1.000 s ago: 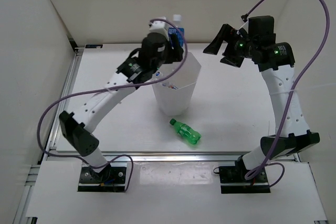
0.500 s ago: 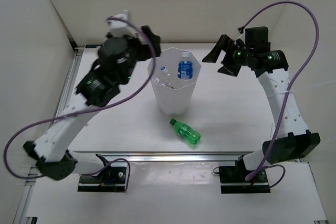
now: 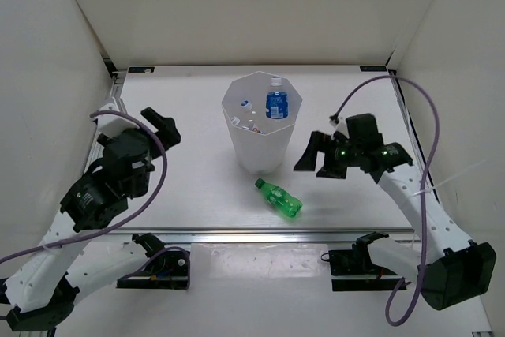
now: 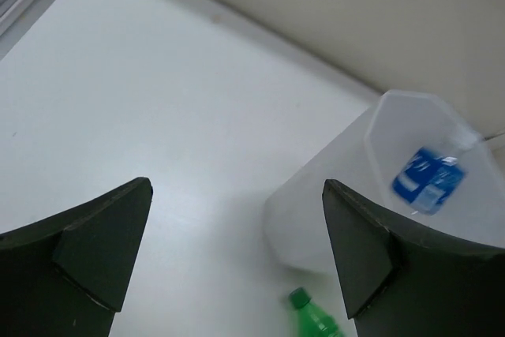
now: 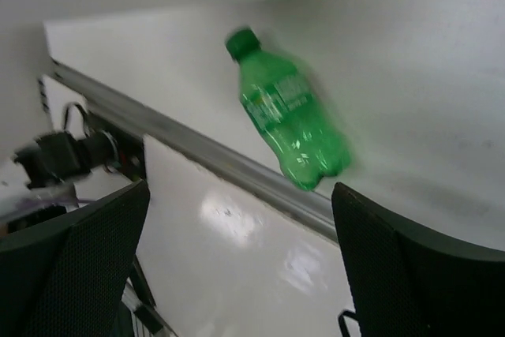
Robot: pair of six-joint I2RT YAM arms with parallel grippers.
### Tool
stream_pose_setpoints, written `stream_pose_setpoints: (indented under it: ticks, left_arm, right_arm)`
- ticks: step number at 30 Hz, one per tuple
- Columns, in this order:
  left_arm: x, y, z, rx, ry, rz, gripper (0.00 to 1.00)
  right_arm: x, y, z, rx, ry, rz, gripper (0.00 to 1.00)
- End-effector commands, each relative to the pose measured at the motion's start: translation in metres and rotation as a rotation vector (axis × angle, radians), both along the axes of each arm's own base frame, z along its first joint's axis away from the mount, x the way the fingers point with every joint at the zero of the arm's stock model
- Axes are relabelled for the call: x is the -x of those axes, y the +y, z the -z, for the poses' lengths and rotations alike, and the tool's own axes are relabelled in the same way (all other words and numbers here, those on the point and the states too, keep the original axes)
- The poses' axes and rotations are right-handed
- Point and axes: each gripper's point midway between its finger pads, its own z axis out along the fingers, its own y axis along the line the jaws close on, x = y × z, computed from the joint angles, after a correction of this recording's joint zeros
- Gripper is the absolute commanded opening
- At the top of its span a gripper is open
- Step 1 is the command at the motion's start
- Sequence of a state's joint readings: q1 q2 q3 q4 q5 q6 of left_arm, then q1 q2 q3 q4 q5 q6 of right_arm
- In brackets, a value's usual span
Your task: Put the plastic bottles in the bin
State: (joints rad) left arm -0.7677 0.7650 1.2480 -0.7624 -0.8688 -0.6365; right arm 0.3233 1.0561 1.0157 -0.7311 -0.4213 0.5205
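Note:
The tall white bin (image 3: pixel 260 144) stands mid-table; it also shows in the left wrist view (image 4: pixel 331 211). A blue-labelled bottle (image 3: pixel 277 102) lies inside it, seen again in the left wrist view (image 4: pixel 428 181), with other clear bottles (image 3: pixel 246 116) beside it. A green bottle (image 3: pixel 278 198) lies on its side on the table in front of the bin, also in the right wrist view (image 5: pixel 288 112) and the left wrist view (image 4: pixel 312 317). My left gripper (image 3: pixel 162 128) is open and empty, left of the bin. My right gripper (image 3: pixel 314 155) is open and empty, right of the green bottle.
A metal rail (image 3: pixel 260 233) runs along the table's near edge, close to the green bottle. White walls enclose the table on the left, back and right.
The blue-labelled bottle dropped from my left gripper into the bin. My left arm pulled back and to the left. My right arm came down toward the green bottle.

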Motion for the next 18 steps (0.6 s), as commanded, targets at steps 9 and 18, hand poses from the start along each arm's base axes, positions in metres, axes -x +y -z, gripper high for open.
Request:
stream_pose_setpoints:
  ticks: [9, 18]
  left_arm:
    - [0.039, 0.012, 0.112, 0.034, 0.316, -0.031, 1.0]
    - [0.045, 0.012, 0.122, -0.048, 0.409, -0.01, 1.0]
  right_arm:
    - [0.014, 0.027, 0.09, 0.065, 0.004, -0.155, 1.0]
    - [0.015, 0.06, 0.127, 0.088, 0.036, -0.267, 1.0]
